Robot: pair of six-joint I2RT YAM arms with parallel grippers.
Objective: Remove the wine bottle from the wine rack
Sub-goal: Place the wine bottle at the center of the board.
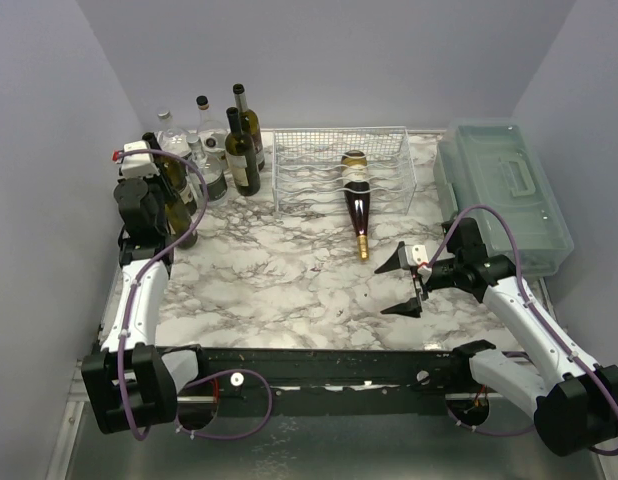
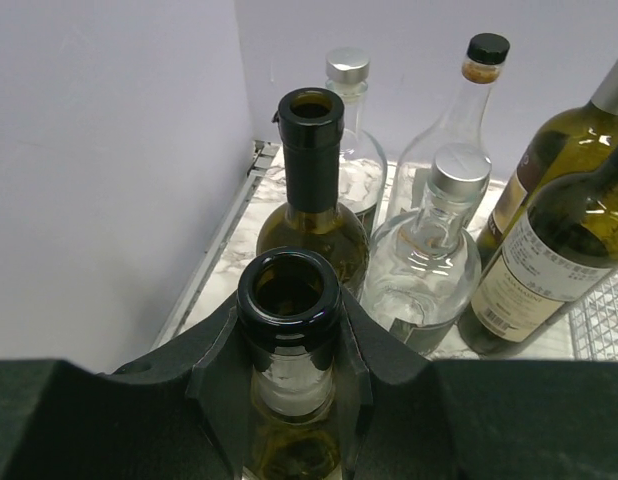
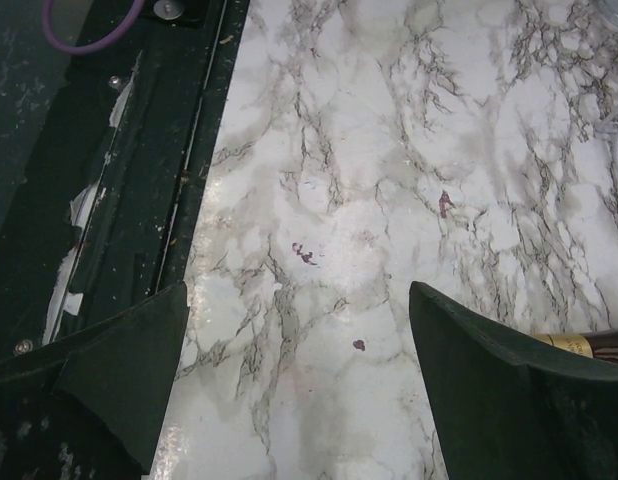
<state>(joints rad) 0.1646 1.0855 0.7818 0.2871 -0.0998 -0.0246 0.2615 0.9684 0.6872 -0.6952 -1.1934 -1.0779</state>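
The right arm is still. The wine bottle [image 1: 356, 205], dark red, lies in a cradle of the wine rack [image 1: 379, 150], base inside and neck projecting toward me over the table [image 1: 269, 270]. My right gripper [image 1: 386, 292] hovers near its gold cap [image 3: 564, 344], fingers spread wide with nothing between them. My left gripper [image 2: 289, 345] is clamped on the neck of an uncapped bottle [image 2: 289, 295] standing among the upright bottles [image 1: 229, 140] at far left. Next, I judge: set the right fingers around the neck, close, and draw the bottle out along its own axis.

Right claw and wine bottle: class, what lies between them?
Only bare marble tabletop separates the right claw from the wine bottle, shown in the top external view.
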